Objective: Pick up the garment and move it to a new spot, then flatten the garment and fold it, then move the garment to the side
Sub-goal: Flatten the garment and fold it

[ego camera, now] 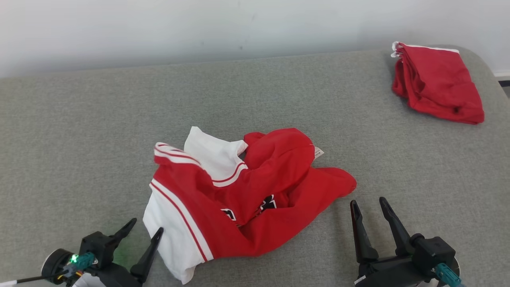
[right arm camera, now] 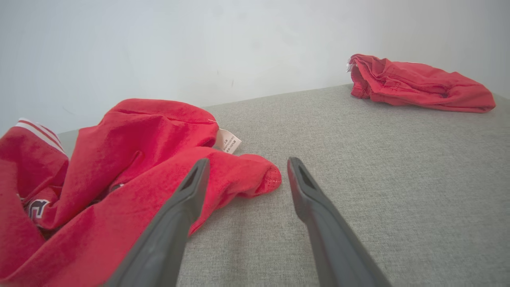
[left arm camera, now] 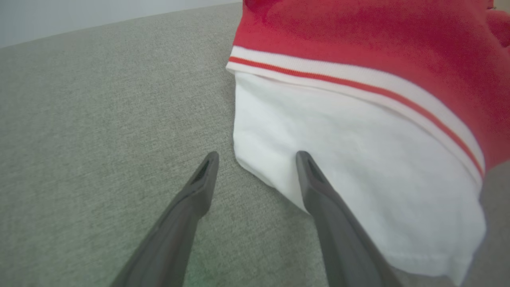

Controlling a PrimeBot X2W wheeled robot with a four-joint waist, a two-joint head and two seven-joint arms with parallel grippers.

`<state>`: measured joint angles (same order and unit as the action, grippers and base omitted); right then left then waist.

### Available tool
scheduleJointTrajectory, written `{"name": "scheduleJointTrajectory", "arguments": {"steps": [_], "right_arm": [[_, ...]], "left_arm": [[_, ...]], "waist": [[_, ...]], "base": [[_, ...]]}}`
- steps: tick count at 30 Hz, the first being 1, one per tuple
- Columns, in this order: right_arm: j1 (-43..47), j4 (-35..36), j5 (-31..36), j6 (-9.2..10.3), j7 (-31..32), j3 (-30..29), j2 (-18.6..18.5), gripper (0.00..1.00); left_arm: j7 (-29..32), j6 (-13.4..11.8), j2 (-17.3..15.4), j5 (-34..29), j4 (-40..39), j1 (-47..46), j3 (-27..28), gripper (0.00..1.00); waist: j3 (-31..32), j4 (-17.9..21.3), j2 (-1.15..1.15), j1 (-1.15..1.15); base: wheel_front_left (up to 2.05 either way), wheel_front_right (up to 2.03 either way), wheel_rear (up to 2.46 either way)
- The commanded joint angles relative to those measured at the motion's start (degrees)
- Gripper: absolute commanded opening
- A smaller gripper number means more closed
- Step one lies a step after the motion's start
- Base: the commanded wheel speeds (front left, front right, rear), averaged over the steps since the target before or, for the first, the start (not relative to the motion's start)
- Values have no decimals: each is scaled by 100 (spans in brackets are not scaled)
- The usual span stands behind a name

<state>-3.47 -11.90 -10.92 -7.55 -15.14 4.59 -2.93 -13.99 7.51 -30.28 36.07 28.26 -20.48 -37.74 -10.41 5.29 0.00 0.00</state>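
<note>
While my left claw [ego camera: 147,225] and right claw [ego camera: 367,201] gape empty beside the crumpled garment [ego camera: 239,191], flattening looks next: I need its edges.

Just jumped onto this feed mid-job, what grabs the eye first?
A crumpled red and white shirt lies in the middle of the grey surface. The left gripper and right gripper stand open at its near edge, one on each side. A second red garment lies bundled at the far right corner.
</note>
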Motion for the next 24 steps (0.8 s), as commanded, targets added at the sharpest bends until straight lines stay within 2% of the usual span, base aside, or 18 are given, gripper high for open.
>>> {"name": "scheduleJointTrajectory", "arguments": {"steps": [1,3,4,5,6,7,16,20,24], "right_arm": [[29,5,11,15,-4,-9,9,100],[57,3,14,15,-4,-21,7,100],[72,7,15,15,-4,-11,9,100],[91,11,18,15,-4,-13,10,100],[107,14,21,15,-4,-25,10,100],[141,15,27,15,-4,-57,7,100],[373,-17,26,15,-3,-194,7,100],[395,7,-13,15,-4,-218,9,100],[387,2,-18,15,-4,-258,8,100]], "left_arm": [[10,-7,-19,64,106,-111,-99,100],[36,-7,27,184,228,-150,-198,100],[35,-7,28,211,288,-185,-255,80],[38,-7,23,255,335,-214,-307,50],[21,-7,48,316,355,-227,-354,9],[0,-7,88,390,356,-230,-385,0],[-105,-63,25,396,105,7,-408,0],[-110,-323,-49,332,-426,372,-338,0],[-114,-686,-151,426,-1033,901,-274,0]], "waist": [[-13,81,0,0],[-3,118,0,0],[11,131,0,0],[26,139,0,0],[46,139,0,0],[76,122,0,0],[387,-256,0,0],[471,-507,0,0],[488,-703,0,0]], "base": [[0,0,0],[0,0,0],[0,0,0],[0,0,0],[0,0,0],[0,0,0],[0,0,0],[0,0,0],[0,0,0]]}}
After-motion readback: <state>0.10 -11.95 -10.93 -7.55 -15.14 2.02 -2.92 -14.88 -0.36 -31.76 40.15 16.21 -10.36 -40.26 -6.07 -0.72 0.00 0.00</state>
